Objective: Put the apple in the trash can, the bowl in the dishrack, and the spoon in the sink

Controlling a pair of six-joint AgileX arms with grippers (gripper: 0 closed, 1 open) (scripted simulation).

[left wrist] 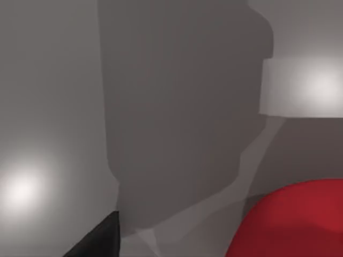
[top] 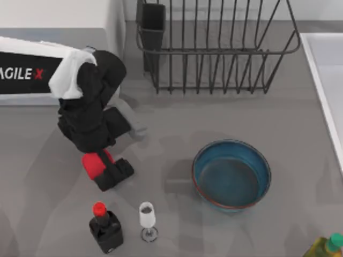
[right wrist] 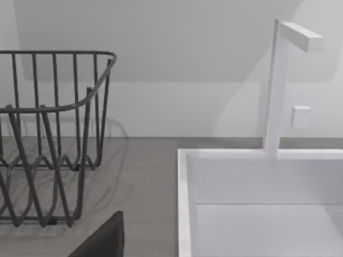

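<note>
Apple step: left hand open around the apple near the desk's left edge; next, lift it toward the trash can.

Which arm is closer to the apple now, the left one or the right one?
Left. The left gripper is down at the apple, its fingers around it. The right arm is far away, its wrist view facing the sink and dishrack.
</note>
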